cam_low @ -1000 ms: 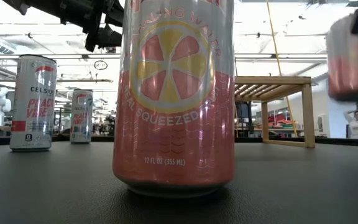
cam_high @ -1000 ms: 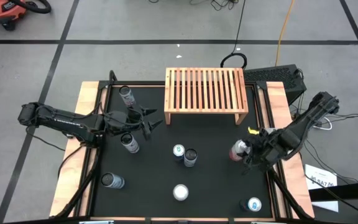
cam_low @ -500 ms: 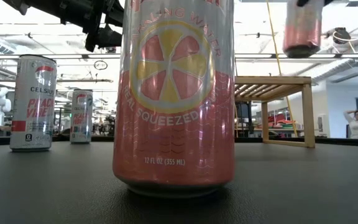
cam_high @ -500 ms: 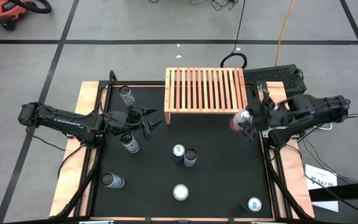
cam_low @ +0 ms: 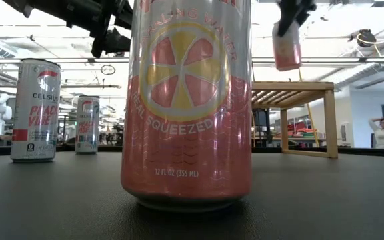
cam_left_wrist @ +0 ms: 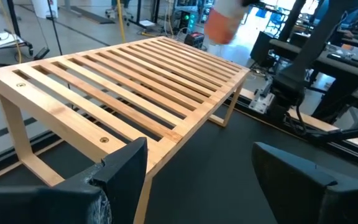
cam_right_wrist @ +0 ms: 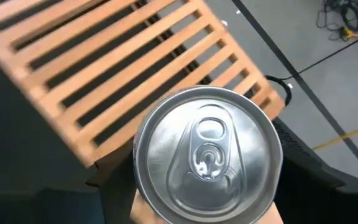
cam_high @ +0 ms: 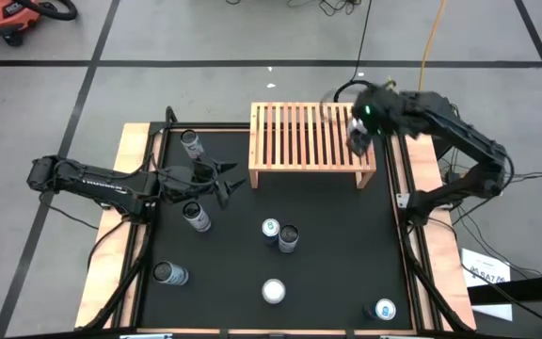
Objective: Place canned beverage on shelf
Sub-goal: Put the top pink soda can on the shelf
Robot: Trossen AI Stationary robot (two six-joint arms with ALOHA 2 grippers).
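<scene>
Pink can (cam_low: 287,47) clamped in right gripper (cam_high: 358,132), arm arched over shelf (cam_high: 310,141) right end, can above slats; left gripper (cam_high: 222,182) open over black table (cam_high: 337,254).

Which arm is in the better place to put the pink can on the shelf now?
The right: its hand already holds the pink can above the shelf, near its right end. The left hand waits open beside the shelf.

Even overhead light is being cast across the shelf (cam_high: 311,138), with faint shadows beneath it. Beside the shelf (cam_low: 292,90) in the low view, bright windows are being overexposed, and the raised pink can (cam_left_wrist: 222,18) is being blurred.
</scene>
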